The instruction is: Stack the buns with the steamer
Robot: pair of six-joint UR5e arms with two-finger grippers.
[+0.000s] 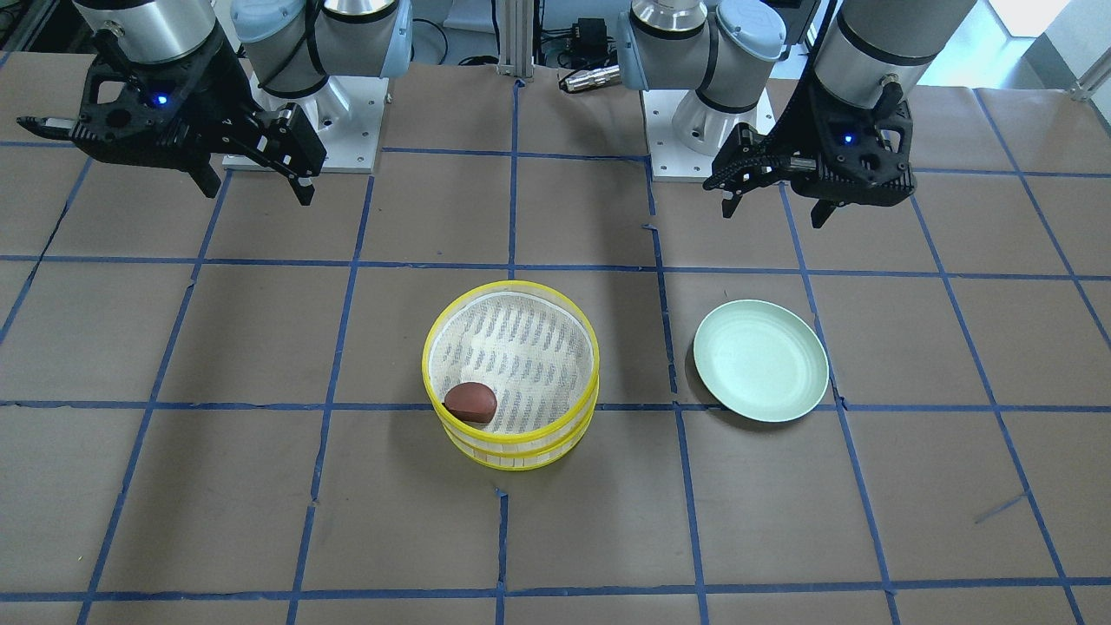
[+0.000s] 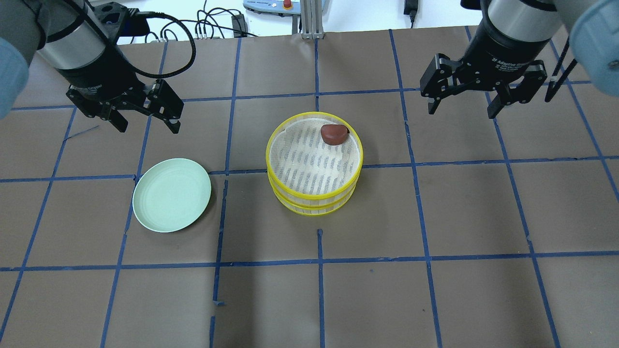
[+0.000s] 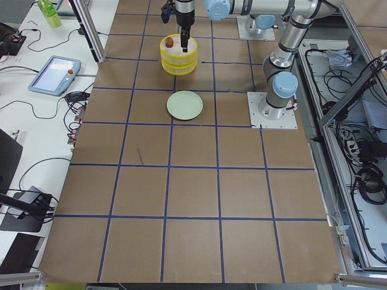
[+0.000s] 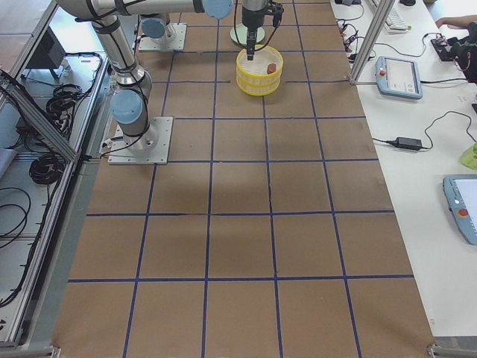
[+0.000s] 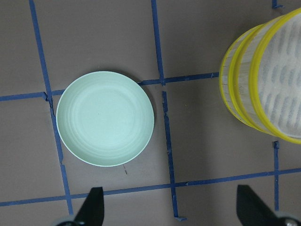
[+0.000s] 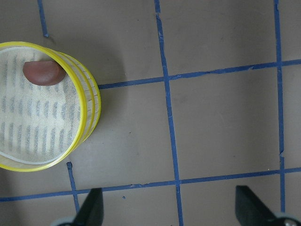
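Stacking looks nearly done. The red-brown bun [image 2: 334, 134] is seen inside the top tray [image 2: 309, 166] of the yellow steamer [image 2: 272, 162], and that tray is set on a lower tray [image 2: 314, 210]. The white bun is not seen; it may be hidden in the lower tray. No new grab seems to be called for, only a look or a pull back.

Both arms are held high over the bench [image 2: 435, 290], wrists pointing down. The left fingers [image 2: 147, 126] are spread wide and nothing is held; the green plate [image 2: 171, 195] lies bare below them. The right fingers [image 2: 462, 112] are spread wide too, with nothing held. The steamer sits between the two sets of fingers, lower down.
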